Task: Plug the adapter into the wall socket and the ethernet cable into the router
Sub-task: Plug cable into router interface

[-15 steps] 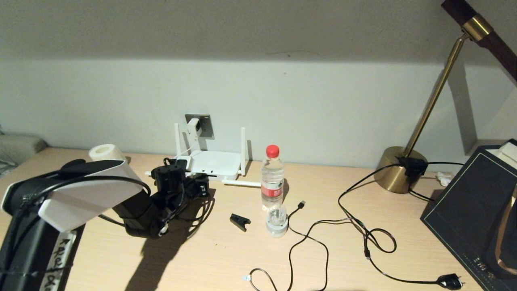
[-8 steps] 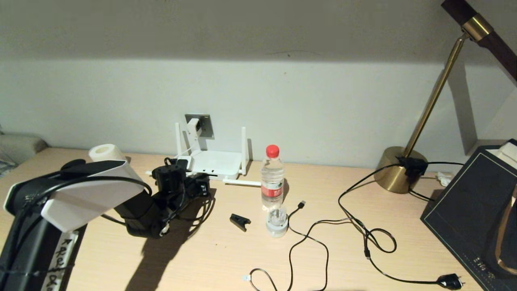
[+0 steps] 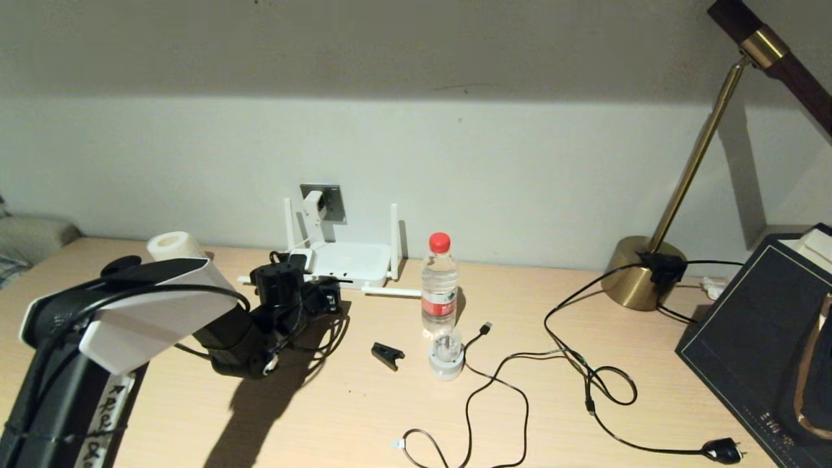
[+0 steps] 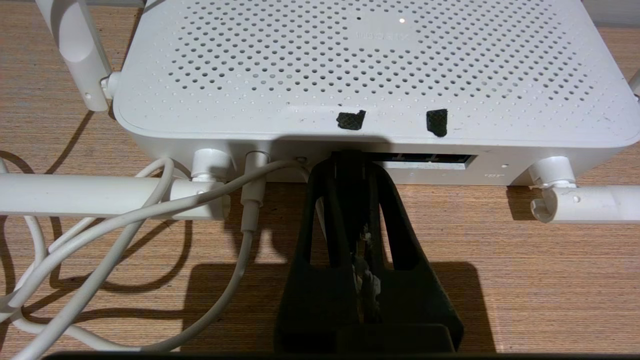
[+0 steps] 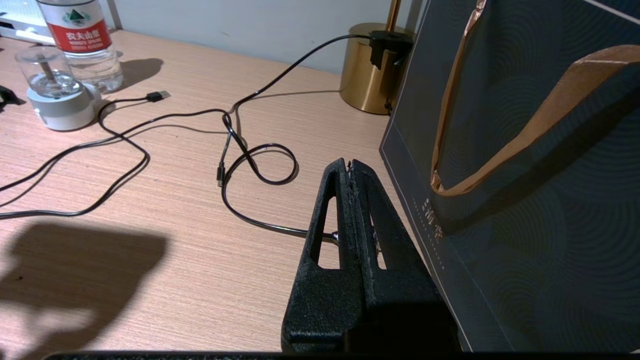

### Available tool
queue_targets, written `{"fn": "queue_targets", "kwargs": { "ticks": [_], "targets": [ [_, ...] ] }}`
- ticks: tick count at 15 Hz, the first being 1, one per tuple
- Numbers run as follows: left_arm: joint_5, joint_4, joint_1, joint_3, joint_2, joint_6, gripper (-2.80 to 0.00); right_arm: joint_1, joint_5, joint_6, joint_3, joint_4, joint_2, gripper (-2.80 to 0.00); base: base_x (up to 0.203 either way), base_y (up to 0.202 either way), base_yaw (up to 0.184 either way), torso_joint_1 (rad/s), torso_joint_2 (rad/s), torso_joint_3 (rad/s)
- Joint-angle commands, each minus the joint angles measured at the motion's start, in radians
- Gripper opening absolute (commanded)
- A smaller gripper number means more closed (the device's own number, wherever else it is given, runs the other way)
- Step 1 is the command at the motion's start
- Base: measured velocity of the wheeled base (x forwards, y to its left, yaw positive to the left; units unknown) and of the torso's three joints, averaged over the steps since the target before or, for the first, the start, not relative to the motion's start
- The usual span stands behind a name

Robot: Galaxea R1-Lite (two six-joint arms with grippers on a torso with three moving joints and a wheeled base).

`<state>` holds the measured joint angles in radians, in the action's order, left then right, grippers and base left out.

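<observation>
The table (image 3: 364, 403) is carrying the router (image 4: 360, 65), which is lying flat against the wall with its port strip (image 4: 430, 160) facing the robot. The left end effector (image 4: 350, 165) is pressing in level at the near end of that strip, fingers pinched narrow on a dark piece, apparently the plug of the ethernet cable (image 4: 347, 155); whether it is fully seated cannot be told. Just behind and above the router, the wall socket (image 3: 333, 198) is already holding the adapter (image 3: 313, 203), whose white cord is running down to the router's rear. Far to the right of the router, the right end effector (image 5: 351, 165) is resting closed and empty.

Procedure: keep the plug square to the opening. Push straight along the port axis. Avoid sliding the light router backward. Release only once the clip appears latched.
</observation>
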<state>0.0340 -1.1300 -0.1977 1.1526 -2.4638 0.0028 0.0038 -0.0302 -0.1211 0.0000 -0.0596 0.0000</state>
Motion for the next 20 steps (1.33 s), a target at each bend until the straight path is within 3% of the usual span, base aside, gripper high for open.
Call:
{"fn": "queue_targets", "kwargs": {
  "ticks": [1, 10, 11, 20],
  "targets": [
    [0.000, -0.013, -0.002, 0.004, -0.010, 0.000, -2.80, 0.000, 0.000, -0.001, 0.023, 0.000, 0.002, -2.80, 0.000, 0.000, 0.000, 0.000, 0.00, 0.000],
    [0.006, -0.020, -0.002, -0.002, -0.012, 0.000, -2.80, 0.001, 0.000, -0.001, 0.023, 0.000, 0.002, -2.80, 0.000, 0.000, 0.000, 0.000, 0.00, 0.000],
    [0.003, -0.023, -0.002, -0.004, -0.012, 0.000, 0.00, 0.000, 0.000, -0.001, 0.023, 0.000, 0.002, -2.80, 0.000, 0.000, 0.000, 0.000, 0.00, 0.000],
    [0.001, -0.030, -0.003, -0.011, -0.011, -0.001, 0.00, 0.001, 0.000, -0.001, 0.023, 0.000, 0.002, -2.80, 0.000, 0.000, 0.000, 0.000, 0.00, 0.000]
  ]
}}
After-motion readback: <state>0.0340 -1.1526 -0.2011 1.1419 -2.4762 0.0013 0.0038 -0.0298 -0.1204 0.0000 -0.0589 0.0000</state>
